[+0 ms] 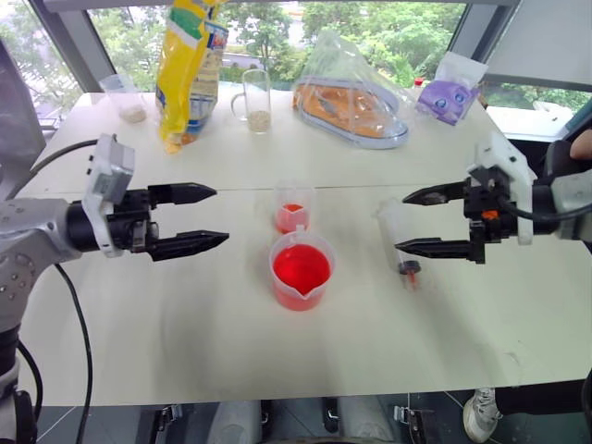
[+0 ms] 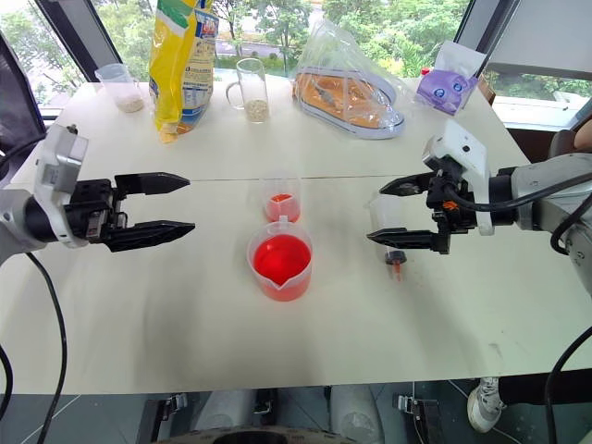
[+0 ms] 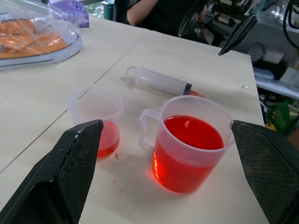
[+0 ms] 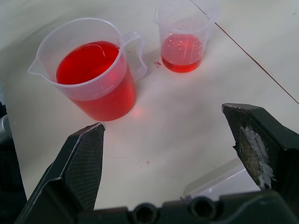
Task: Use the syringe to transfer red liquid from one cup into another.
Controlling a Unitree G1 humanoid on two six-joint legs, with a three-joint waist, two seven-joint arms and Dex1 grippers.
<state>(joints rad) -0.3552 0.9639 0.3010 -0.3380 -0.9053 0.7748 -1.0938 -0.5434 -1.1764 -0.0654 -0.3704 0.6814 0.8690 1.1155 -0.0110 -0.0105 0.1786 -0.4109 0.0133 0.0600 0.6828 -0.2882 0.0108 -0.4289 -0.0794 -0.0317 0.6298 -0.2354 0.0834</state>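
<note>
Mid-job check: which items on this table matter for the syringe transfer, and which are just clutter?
For the job:
- syringe, lying on the table
- beaker of red liquid
- small cup, a little red inside

Clutter, far side:
- yellow bag
- handled mug of grains
- cup of grains
- clear bag
- purple pouch

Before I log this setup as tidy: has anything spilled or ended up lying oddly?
Small red drops mark the table beside the small cup and nearer the beaker. The syringe lies on its side, not in either gripper. Both cups stand upright with red liquid inside.
</note>
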